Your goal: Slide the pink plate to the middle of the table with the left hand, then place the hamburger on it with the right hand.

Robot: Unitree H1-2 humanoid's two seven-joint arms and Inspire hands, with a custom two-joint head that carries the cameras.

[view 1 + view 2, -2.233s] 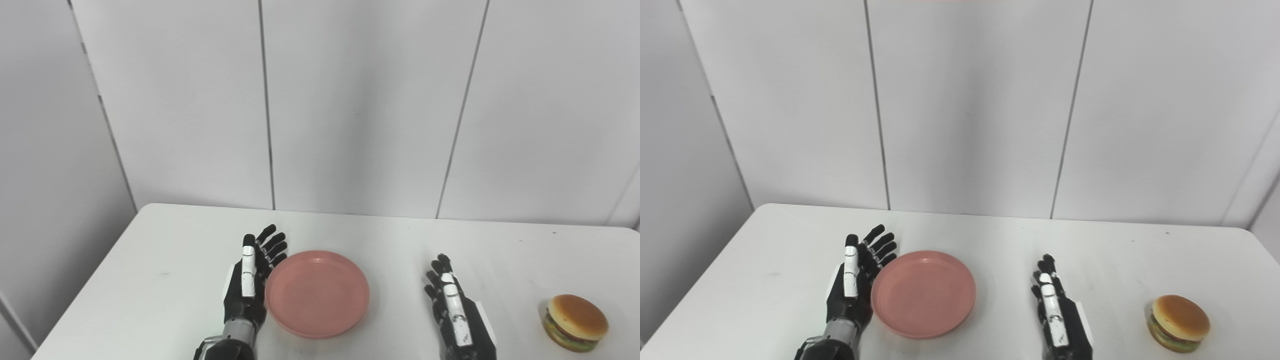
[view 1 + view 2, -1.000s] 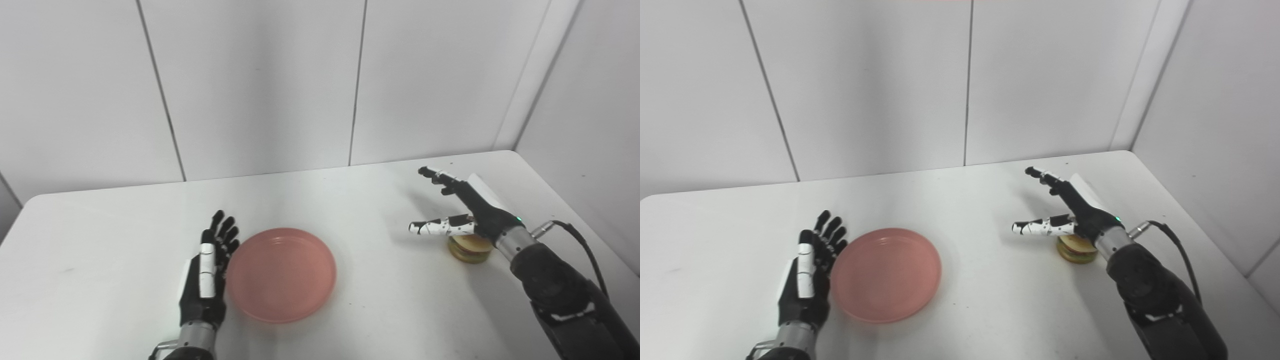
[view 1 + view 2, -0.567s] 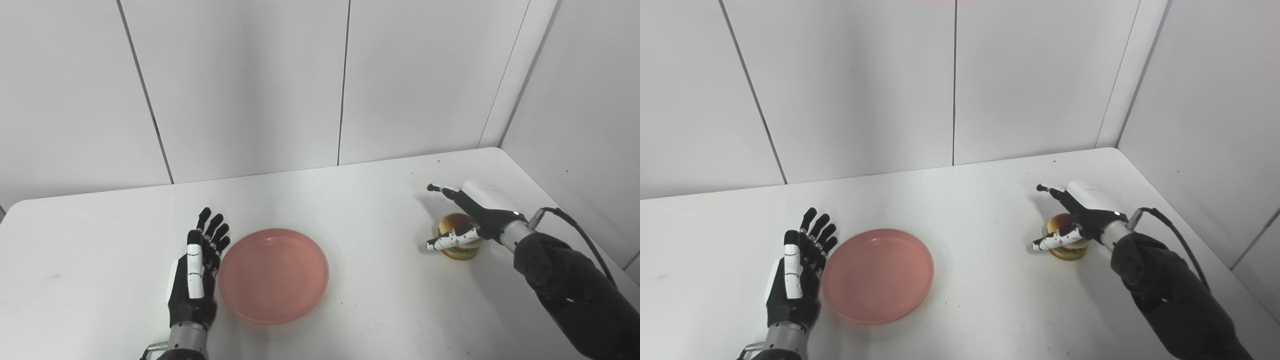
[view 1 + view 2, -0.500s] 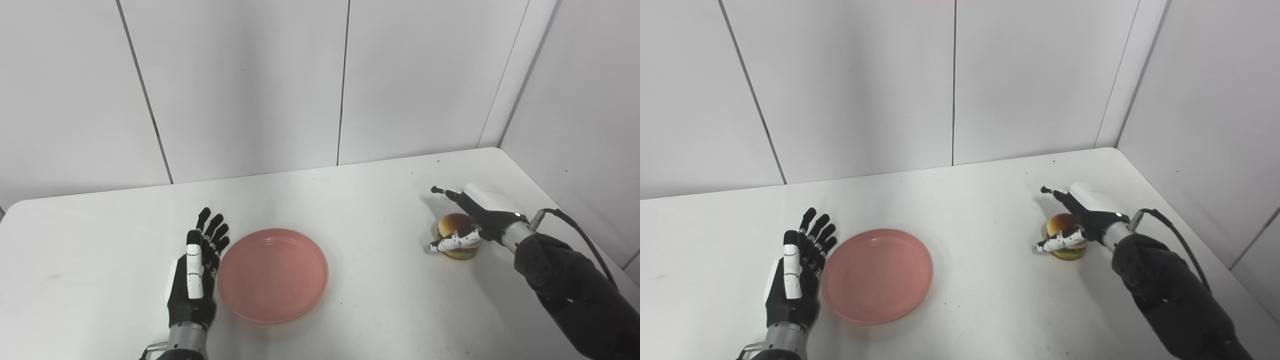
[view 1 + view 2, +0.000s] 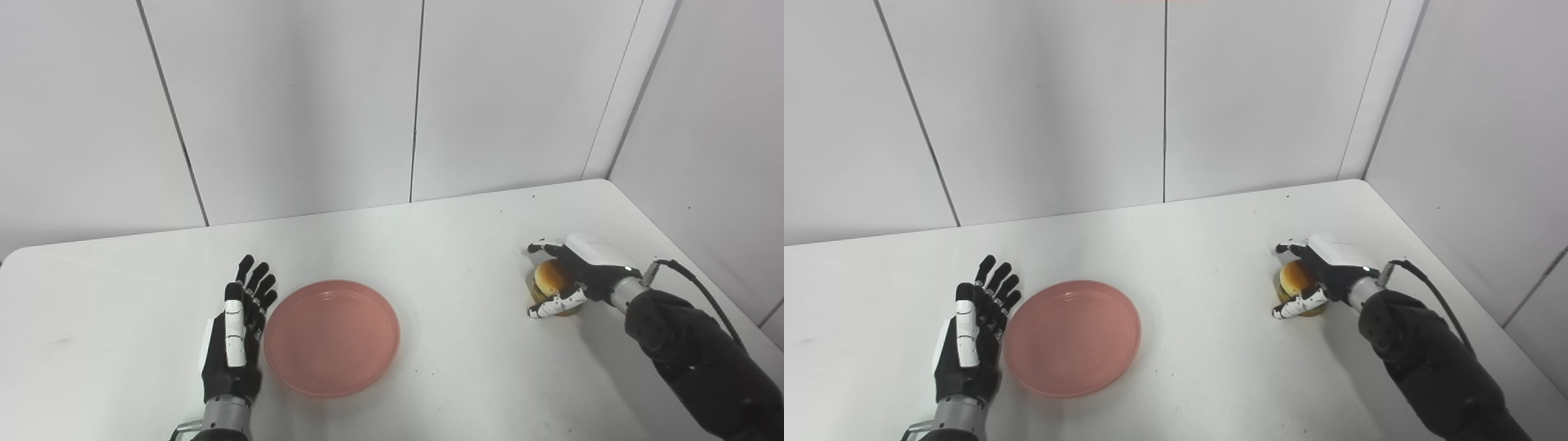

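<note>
Hamburger (image 5: pixel 549 278) up next, parked far right on the table (image 5: pixel 465 380), well apart from the pink plate (image 5: pixel 332 337). From the left eye view: cupped by the right robot hand (image 5: pixel 579 272), curled over the bun from the right edge side, clearly shaping for a pick-up. Cannot tell whether actually clamped or merely wrapped around; no lift visible, base seemingly down on the table. Over to the left robot hand (image 5: pixel 236 343): released, spread flat, lying just beside the plate's left rim, exactly where a sideways push would finish. Plate looking roughly central, so slide judged done, empty and ready to receive.

Switching to the right eye view: same story, better angle on the wrap. Fingers (image 5: pixel 1289 248) hooked round the far side of the bun, thumb (image 5: pixel 1298 304) low along the near side, sandwiching it for a pinch across the middle. Contact impossible to confirm here either. Plate sitting clear of both arms, with an open lane of table between for the carry. Likely next: squeeze, raise, sweep leftward, set down gently.
</note>
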